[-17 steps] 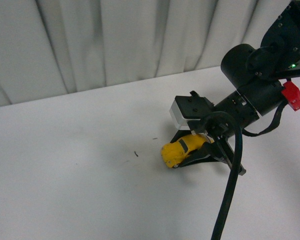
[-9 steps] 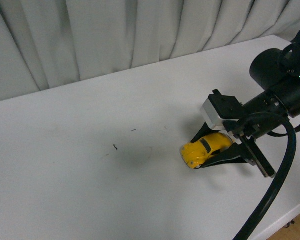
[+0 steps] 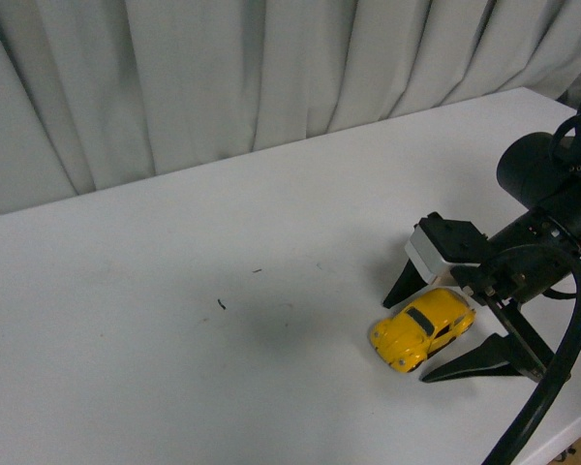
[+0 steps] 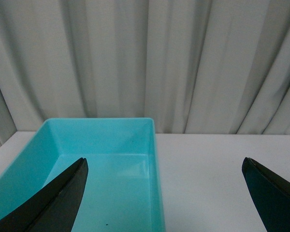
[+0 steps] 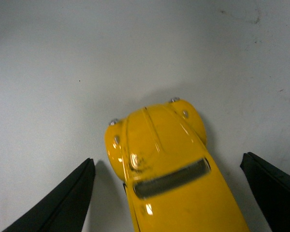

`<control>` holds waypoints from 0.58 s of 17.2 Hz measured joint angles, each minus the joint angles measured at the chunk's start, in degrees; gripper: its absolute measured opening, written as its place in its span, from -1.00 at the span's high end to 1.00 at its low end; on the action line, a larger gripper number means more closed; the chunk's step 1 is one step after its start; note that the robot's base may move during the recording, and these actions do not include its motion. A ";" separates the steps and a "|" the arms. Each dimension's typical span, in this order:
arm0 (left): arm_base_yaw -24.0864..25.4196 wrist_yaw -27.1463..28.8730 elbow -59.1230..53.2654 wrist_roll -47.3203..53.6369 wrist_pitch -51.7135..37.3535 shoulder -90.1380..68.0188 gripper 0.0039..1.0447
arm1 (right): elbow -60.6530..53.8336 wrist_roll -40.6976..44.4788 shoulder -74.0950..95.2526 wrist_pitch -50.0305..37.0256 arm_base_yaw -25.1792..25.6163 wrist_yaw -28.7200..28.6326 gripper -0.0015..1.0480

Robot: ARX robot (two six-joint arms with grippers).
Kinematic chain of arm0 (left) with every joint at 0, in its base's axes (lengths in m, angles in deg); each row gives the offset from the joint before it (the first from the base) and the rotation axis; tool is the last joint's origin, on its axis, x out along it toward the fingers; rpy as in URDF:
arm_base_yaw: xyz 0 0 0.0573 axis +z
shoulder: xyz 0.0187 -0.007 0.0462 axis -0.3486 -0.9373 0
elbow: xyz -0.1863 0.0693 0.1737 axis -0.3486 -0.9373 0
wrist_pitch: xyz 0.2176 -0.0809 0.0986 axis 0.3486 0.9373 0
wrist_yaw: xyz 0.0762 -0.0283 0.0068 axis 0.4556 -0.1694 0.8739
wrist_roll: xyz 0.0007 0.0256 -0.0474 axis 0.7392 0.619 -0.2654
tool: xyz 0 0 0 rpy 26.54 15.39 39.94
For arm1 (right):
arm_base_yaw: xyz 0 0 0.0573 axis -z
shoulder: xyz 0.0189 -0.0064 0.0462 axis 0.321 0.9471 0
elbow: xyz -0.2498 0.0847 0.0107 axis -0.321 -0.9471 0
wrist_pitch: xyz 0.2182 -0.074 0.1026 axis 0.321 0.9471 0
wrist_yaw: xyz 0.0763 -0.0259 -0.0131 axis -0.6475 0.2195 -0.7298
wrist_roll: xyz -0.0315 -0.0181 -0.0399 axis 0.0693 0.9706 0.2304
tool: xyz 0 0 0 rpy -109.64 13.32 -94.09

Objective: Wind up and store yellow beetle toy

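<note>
Yellow beetle toy (image 3: 424, 329) is sitting near the right edge of the desk (image 3: 174, 339) — right gripper (image 3: 405, 341) is straddling it, jaws wide; left gripper (image 4: 164, 162) is gaping too.

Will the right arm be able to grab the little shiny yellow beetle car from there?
Probably yes. The right gripper is open and straddles the small glossy yellow beetle toy car, with nothing in between to block it.

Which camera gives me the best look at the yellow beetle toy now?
The front view: the whole yellow beetle toy shows, between the fingers of the open right gripper. The right wrist view shows only its hood and windscreen, close up. The left wrist view shows none of it, just a teal bin.
</note>
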 joint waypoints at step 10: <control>0.00 0.00 0.00 0.00 0.02 0.00 -0.88 | 0.24 -0.83 -0.20 -1.14 -0.52 0.28 -0.87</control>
